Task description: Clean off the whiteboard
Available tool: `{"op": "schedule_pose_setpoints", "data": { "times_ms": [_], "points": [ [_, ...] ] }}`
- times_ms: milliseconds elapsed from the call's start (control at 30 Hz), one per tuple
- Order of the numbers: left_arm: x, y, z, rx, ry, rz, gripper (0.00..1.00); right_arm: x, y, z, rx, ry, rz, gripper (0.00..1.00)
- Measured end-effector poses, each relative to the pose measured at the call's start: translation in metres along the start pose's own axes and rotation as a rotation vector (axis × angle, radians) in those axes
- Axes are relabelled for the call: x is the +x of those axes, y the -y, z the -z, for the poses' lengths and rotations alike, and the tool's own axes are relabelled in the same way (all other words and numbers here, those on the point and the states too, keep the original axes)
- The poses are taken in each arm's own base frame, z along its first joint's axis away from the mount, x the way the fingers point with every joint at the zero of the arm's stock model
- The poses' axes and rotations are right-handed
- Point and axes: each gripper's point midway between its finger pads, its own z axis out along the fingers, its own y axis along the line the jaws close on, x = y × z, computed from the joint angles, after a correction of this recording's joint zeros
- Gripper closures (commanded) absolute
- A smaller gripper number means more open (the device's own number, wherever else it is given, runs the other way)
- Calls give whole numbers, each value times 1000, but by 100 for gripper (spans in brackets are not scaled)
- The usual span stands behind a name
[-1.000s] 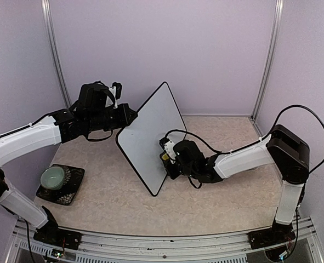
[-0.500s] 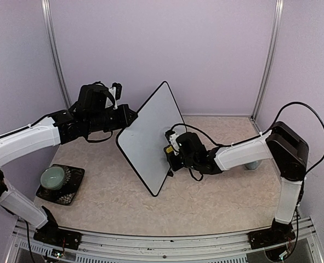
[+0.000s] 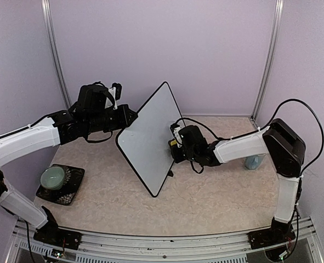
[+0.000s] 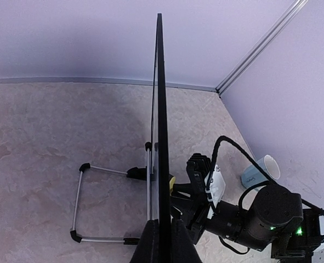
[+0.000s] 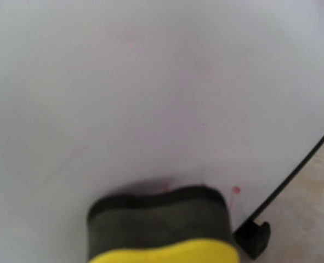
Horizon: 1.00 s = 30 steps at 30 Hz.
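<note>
The whiteboard point(image 3: 148, 134) stands tilted on one corner, a white panel in a thin black frame. My left gripper point(image 3: 130, 118) is shut on its left edge. Seen edge-on in the left wrist view, the whiteboard point(image 4: 159, 109) runs straight up from my left gripper point(image 4: 160, 241). My right gripper point(image 3: 175, 145) is shut on a yellow sponge eraser point(image 3: 172, 143), which is pressed to the board's right face. In the right wrist view the eraser's point(image 5: 162, 224) dark felt lies against the whiteboard point(image 5: 151, 82), beside a small red dot point(image 5: 236, 190) and faint pink smears.
A green bowl on a black tray point(image 3: 55, 176) sits at the front left. A pale blue cup point(image 3: 254, 162) stands behind my right arm. The board's wire stand point(image 4: 79, 203) juts out from its left face, and a black foot point(image 5: 253, 235) shows at its lower edge.
My right gripper has slid the eraser back along the board's right face, away from the lower corner. The left gripper and the board have held still.
</note>
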Motion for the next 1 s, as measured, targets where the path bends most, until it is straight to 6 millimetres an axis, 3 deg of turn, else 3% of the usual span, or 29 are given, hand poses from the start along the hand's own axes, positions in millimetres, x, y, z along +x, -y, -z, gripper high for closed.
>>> {"op": "schedule_pose_setpoints", "data": {
  "times_ms": [233,367,567,767,1000],
  "points": [
    [0,0,0,1,1,0,100,2,0,-2,-22,-10,-19,100],
    [0,0,0,3,2,2,100,14,-6,0,-71,-15,-27,100],
    [0,1,0,7,1,4,100,37,-35,16,-184,-35,23,100],
    [0,1,0,7,2,6,100,26,-57,32,-231,-1,72,100],
    [1,2,1,8,6,6,100,6,-39,24,-148,-6,51,100]
  ]
}}
